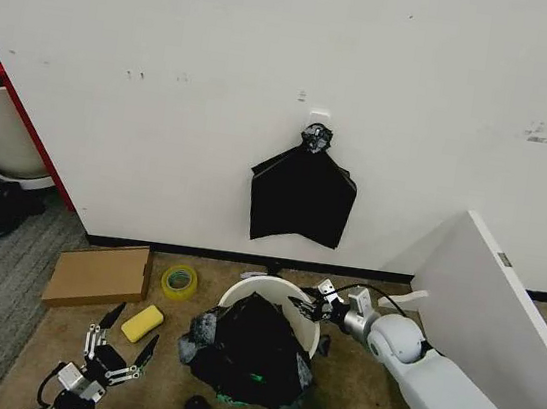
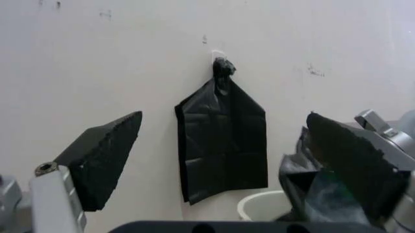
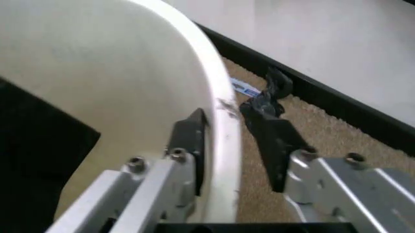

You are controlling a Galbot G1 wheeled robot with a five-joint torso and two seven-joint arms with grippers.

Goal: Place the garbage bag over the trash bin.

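The trash bin (image 1: 277, 291) stands on the carpet by the wall, white and round. The garbage bag (image 1: 249, 353), black and crinkly, covers its near side and spills down to the floor; the far part of the rim is bare. My right gripper (image 1: 313, 306) straddles that bare rim (image 3: 224, 136), one finger (image 3: 188, 141) inside the wall and the other (image 3: 272, 141) outside, with a small gap showing, and it is closing. My left gripper (image 1: 115, 350) is held well above the floor to the bin's left, open and holding nothing; past its fingers (image 2: 104, 155) I see the garbage bag (image 2: 302, 187) and the bin's rim (image 2: 259, 201).
A folded black bag bundle (image 1: 300, 196) hangs on the wall behind the bin. A cardboard box (image 1: 98, 274), a tape roll (image 1: 180, 281) and a yellow sponge (image 1: 142, 323) lie left. Small black scraps (image 1: 196, 408) lie in front. A white panel (image 1: 500, 325) leans right.
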